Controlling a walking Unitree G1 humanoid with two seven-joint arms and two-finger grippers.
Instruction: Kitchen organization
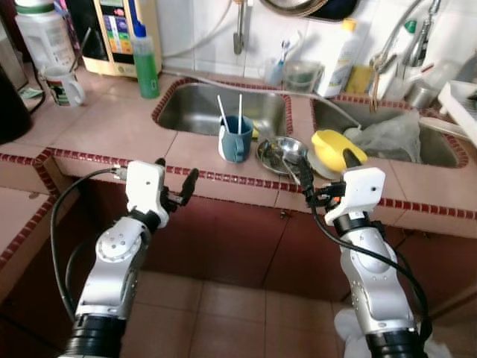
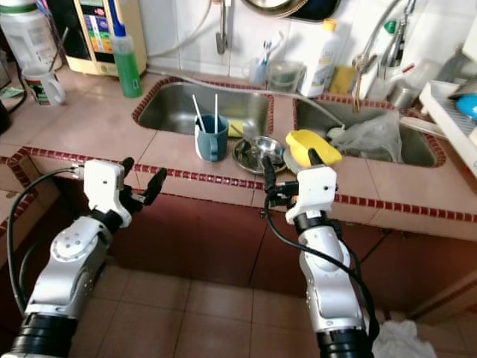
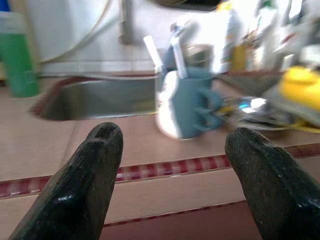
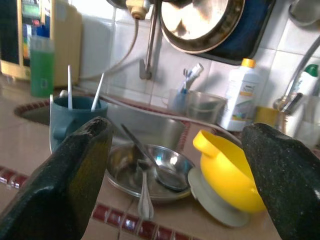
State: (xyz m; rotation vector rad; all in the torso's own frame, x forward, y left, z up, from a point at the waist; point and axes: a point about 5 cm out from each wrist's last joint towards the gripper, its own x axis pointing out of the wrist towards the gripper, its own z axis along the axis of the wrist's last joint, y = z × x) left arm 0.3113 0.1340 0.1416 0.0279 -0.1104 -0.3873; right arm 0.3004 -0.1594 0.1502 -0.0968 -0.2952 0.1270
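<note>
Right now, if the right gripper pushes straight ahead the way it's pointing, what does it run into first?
Probably the steel dish with the spoons at the counter's front edge: it lies between the open fingers of the right gripper. The yellow bowl sits just beside it and might be clipped. Depth is hard to judge.

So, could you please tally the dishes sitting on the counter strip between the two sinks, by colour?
Blue: 1, the mug
Silver: 1, the metal dish
Yellow: 1, the tipped bowl
Total: 3
</note>
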